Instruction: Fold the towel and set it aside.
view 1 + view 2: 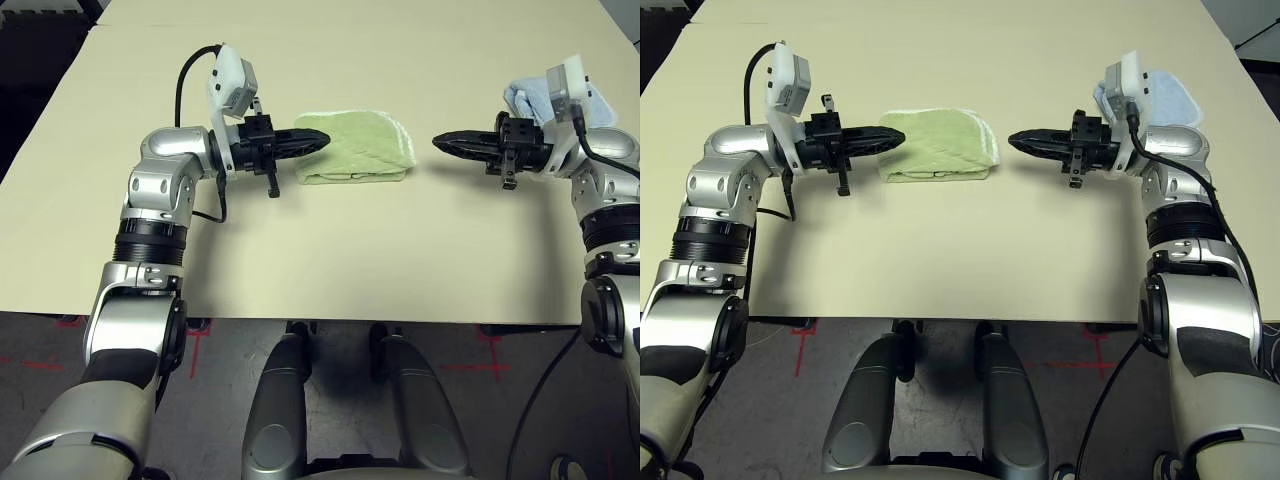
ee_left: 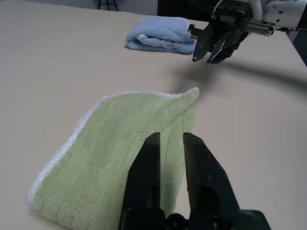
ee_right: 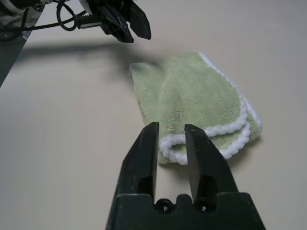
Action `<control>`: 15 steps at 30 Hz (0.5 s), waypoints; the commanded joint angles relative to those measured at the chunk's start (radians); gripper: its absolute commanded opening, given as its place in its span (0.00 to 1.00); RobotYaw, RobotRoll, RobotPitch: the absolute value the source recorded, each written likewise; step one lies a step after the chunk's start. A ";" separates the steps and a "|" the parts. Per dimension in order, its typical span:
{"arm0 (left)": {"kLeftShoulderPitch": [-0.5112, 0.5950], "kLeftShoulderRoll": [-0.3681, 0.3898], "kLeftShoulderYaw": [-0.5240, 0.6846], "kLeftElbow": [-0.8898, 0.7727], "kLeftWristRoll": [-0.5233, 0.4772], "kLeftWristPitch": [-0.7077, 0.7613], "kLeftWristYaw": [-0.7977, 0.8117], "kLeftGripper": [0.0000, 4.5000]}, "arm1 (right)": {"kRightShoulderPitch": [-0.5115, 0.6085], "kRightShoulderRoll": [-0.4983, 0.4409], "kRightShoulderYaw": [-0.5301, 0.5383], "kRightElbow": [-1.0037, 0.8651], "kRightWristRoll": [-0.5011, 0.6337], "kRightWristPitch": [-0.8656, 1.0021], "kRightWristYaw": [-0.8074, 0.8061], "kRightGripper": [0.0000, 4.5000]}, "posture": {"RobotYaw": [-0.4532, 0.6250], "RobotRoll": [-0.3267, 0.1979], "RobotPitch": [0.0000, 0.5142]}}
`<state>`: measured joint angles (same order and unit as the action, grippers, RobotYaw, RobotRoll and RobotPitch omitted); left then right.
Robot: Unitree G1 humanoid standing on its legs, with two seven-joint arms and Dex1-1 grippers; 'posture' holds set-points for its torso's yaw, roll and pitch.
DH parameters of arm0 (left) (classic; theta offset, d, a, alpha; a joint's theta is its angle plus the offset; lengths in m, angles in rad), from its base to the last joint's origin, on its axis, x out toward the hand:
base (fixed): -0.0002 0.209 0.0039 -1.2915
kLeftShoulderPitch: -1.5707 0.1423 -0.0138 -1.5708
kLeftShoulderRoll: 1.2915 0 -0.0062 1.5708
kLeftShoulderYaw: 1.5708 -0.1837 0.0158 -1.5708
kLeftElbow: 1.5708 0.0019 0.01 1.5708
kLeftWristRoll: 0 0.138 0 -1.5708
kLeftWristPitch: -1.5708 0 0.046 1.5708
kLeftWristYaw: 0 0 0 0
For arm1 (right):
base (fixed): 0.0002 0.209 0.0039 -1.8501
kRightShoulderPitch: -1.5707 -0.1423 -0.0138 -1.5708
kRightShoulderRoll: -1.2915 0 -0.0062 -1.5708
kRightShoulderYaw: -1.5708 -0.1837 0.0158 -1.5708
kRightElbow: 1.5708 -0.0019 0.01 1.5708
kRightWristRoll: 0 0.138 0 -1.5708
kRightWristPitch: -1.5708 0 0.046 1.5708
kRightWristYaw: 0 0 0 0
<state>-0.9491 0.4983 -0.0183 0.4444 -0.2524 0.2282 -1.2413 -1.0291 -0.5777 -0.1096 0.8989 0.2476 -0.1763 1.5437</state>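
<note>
We see the towel [image 1: 355, 147] lying folded on the desk [image 1: 330, 260], near the middle, with bare surface all round. Our left gripper [image 1: 322, 140] hangs over its left edge, jaws slightly apart, holding nothing. Our right gripper [image 1: 437, 142] stands off its right edge, likewise parted. A blue towel [image 2: 160, 34] sits by the far right corner.

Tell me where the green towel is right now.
The green towel lies folded on the table, between the left gripper and right gripper, nearer the left.

The head pair looks down over the table [image 1: 330, 270]; both wrist cameras face each other low across the towel [image 2: 120, 158], nine to three o'clock.
</note>
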 commanded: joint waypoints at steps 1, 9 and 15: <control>0.032 0.022 -0.026 -0.018 0.028 -0.037 0.004 0.55 | 0.031 -0.027 0.025 0.007 -0.025 -0.046 0.024 0.56 | 0.47 0.62 0.52; 0.069 0.069 -0.028 -0.042 0.023 -0.021 -0.004 1.00 | 0.043 -0.050 0.041 0.013 -0.041 -0.076 0.018 1.00 | 0.47 0.62 0.52; 0.067 0.072 0.012 -0.040 -0.010 0.117 0.068 1.00 | 0.065 -0.046 0.024 -0.024 -0.010 -0.023 -0.005 1.00 | 0.47 0.62 0.52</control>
<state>-0.8939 0.5684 -0.0136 0.4112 -0.2500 0.3060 -1.1927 -0.9885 -0.6128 -0.0757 0.8993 0.2231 -0.2109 1.5398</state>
